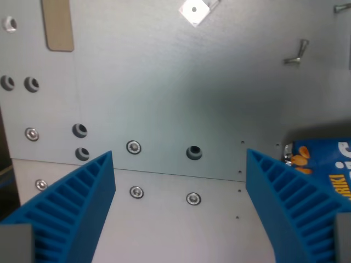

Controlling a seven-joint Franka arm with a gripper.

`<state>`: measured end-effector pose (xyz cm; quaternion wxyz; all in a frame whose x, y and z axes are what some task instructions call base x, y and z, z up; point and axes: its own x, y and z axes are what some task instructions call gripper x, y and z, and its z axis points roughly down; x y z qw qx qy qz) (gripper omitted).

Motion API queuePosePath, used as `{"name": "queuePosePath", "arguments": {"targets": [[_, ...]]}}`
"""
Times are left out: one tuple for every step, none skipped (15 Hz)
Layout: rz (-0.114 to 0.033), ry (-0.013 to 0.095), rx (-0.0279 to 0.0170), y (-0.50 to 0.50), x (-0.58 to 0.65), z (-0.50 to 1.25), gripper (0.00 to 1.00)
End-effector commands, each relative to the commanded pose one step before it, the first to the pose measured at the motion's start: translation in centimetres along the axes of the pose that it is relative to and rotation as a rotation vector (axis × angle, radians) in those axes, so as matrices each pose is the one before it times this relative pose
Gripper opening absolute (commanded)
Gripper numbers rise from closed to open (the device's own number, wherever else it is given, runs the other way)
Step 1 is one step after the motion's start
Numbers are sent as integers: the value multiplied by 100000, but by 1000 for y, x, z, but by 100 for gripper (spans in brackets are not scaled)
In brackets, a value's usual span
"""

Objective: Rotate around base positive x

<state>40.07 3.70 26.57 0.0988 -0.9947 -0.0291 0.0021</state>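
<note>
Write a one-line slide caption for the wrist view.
Open blue pincer empty above a bolted metal plate, blue snack packet at the wrist view's right.

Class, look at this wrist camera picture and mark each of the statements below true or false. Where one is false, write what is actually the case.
1. The two blue ribbed fingers stand apart with nothing between them. True.
2. A blue printed package lies at the wrist view's right edge. True.
3. The surface below is a wooden board. False: it is a grey metal plate with screws and holes.
4. A tan strip sits at the upper left of the wrist view. True.
5. The fingers are closed on a small white square piece. False: the white square piece lies at the top of the view, far from the fingers.
</note>
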Motion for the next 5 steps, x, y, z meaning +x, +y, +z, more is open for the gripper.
{"name": "queuePosePath", "arguments": {"targets": [[-2512,1379,23849,441,-177,-273,100],[-13,77,1331,0,0,0,100],[-12,76,1331,0,0,0,100],[-11,76,1331,0,0,0,100],[-11,75,1331,0,0,0,100]]}}
